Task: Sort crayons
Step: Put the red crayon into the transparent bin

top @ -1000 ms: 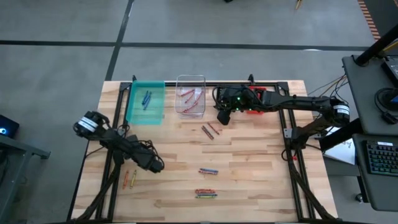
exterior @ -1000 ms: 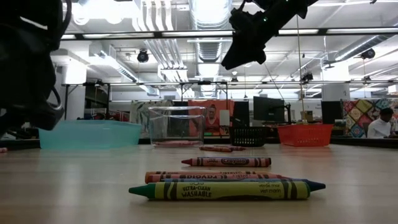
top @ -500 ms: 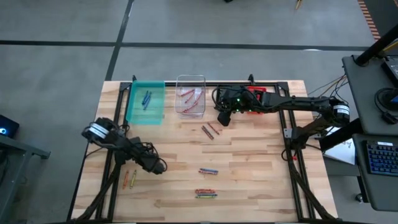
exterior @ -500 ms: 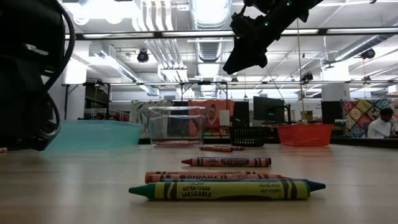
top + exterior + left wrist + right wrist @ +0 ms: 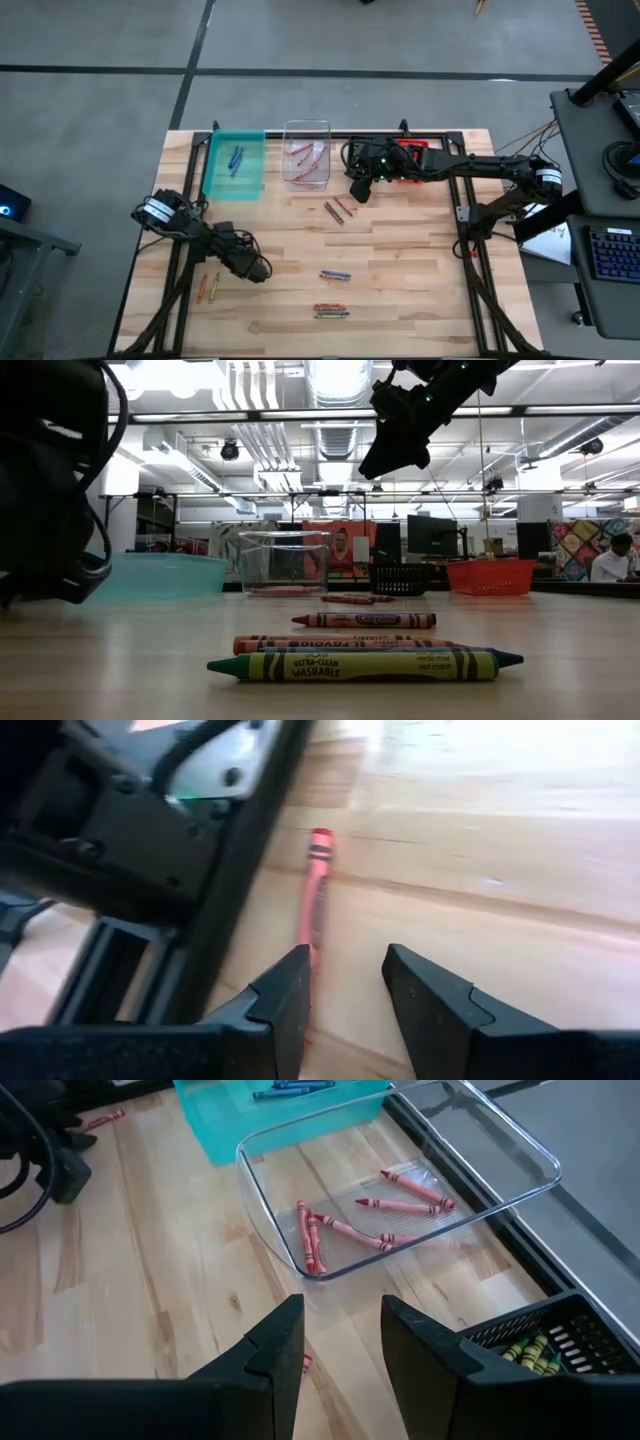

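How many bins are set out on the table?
4, in a row along the far edge: the teal bin, the clear bin beside it, then the black bin, then the red bin.

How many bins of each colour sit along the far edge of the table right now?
Teal bin: 1
Clear bin: 1
Black bin: 1
Red bin: 1
Total: 4 bins

table (image 5: pixel 400 250): pale wood planks | clear bin (image 5: pixel 500 1170): glossy plastic | crayons (image 5: pixel 365 664): paper-wrapped
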You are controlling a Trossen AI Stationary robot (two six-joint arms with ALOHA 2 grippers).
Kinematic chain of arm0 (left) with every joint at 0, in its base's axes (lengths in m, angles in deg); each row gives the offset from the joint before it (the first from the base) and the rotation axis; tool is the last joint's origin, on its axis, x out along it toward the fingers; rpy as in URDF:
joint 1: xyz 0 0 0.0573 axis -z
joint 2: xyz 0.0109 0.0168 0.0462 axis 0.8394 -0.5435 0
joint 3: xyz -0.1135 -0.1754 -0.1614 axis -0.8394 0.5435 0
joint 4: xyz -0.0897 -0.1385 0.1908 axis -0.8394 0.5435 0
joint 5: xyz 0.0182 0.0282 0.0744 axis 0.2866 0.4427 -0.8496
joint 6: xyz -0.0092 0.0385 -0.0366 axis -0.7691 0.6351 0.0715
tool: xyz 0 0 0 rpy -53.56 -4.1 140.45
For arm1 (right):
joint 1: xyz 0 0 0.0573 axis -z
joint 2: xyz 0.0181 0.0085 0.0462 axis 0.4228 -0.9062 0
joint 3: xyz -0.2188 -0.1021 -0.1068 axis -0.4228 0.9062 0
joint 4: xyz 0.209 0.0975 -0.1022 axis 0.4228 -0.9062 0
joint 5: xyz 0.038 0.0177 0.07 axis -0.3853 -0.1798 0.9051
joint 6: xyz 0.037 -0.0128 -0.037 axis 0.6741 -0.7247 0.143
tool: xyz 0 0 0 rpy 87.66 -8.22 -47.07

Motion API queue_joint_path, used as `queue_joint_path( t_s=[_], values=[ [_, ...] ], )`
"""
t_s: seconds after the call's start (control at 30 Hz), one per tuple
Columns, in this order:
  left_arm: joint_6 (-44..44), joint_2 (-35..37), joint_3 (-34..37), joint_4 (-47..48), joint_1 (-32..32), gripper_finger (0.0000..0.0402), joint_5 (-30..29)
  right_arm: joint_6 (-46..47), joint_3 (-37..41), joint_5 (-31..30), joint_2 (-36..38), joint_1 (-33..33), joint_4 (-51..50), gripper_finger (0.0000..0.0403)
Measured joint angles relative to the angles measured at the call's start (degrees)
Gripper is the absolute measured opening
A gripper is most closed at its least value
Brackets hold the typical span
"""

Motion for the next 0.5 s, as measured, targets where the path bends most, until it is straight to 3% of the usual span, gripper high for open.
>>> queue_joint_path(
  t_s=[0.27,0.5],
  values=[
    [2.9,1.4,-4.1,1.9,0.0,0.0125,-1.4,0.0,0.1,0.0,0.0,0.0,0.0,0.0123],
    [6.8,1.4,-1.9,6.0,0.1,0.0124,-2.3,0.0,0.1,0.0,0.0,0.0,0.0,0.0123]
  ],
)
